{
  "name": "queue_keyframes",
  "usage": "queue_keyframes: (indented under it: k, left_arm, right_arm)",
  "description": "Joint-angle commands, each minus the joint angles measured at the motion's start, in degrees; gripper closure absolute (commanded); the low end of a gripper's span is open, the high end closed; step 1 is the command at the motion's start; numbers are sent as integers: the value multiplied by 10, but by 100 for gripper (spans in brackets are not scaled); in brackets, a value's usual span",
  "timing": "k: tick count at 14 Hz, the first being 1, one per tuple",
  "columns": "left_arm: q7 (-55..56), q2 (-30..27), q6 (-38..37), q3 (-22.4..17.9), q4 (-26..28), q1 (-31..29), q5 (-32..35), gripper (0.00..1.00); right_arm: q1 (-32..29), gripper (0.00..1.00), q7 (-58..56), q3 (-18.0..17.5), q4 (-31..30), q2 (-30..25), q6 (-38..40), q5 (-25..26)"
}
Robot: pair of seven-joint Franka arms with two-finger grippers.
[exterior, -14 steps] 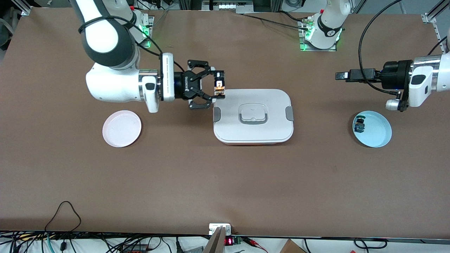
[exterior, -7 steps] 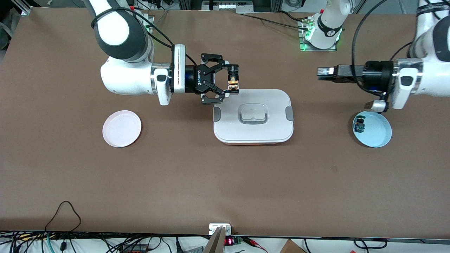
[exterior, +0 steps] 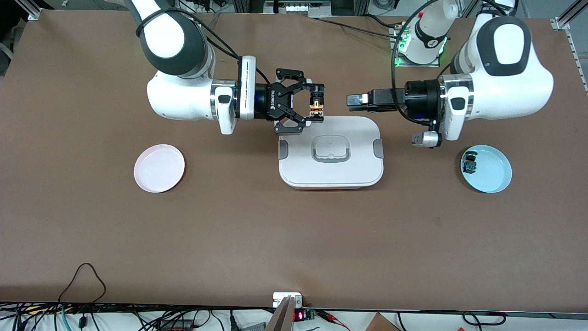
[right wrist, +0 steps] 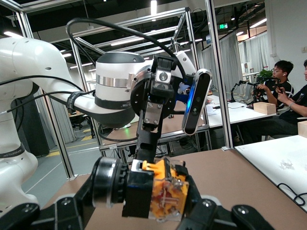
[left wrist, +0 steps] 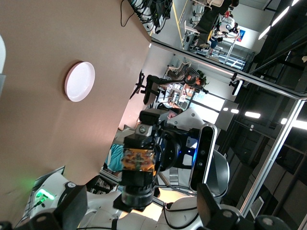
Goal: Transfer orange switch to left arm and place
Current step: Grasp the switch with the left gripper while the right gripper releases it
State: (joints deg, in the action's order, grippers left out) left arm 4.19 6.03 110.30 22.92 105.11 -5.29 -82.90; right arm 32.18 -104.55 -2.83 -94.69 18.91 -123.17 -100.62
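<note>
My right gripper (exterior: 317,105) is shut on the orange switch (exterior: 315,108) and holds it sideways in the air over the edge of the white box (exterior: 303,170) that lies farther from the front camera. In the right wrist view the switch (right wrist: 163,191) sits between the black fingers (right wrist: 216,213), orange base outward. My left gripper (exterior: 351,100) is open and empty, level with the switch and a short gap away, pointing at it over the same edge of the box. In the left wrist view the switch (left wrist: 138,165) shows ahead between the spread fingers (left wrist: 69,211).
A pink plate (exterior: 159,168) lies toward the right arm's end of the table. A light blue plate (exterior: 494,177) toward the left arm's end holds a small blue and green switch (exterior: 470,164). The box has grey side clips (exterior: 378,148).
The left arm has swung in from the blue plate's end toward the box, its open gripper nearing the switch. The right arm has carried the switch a little farther over the box.
</note>
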Motion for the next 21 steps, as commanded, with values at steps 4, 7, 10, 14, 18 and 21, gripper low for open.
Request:
queue_keyframes:
  k: [4,7,10,14,18,21]
  left_arm:
    - [-43,14,37,22,4,6,-48,0]
    - [-71,25,40,22,5,32,-50,3]
    - [-85,29,40,22,2,32,-51,21]
    - [-88,28,35,23,1,34,-50,72]
    - [-89,28,35,22,-1,34,-49,84]
    - [-90,28,35,22,-2,34,-49,84]
  right_arm:
    - [11,100,-11,5,18,9,-11,-16]
    - [10,100,-11,5,18,9,-11,-16]
    - [10,100,-11,5,18,9,-10,-15]
    - [11,100,-11,5,17,9,-11,-15]
    - [11,94,-11,5,17,9,-10,-15]
    - [12,0,-9,5,14,7,-12,-47]
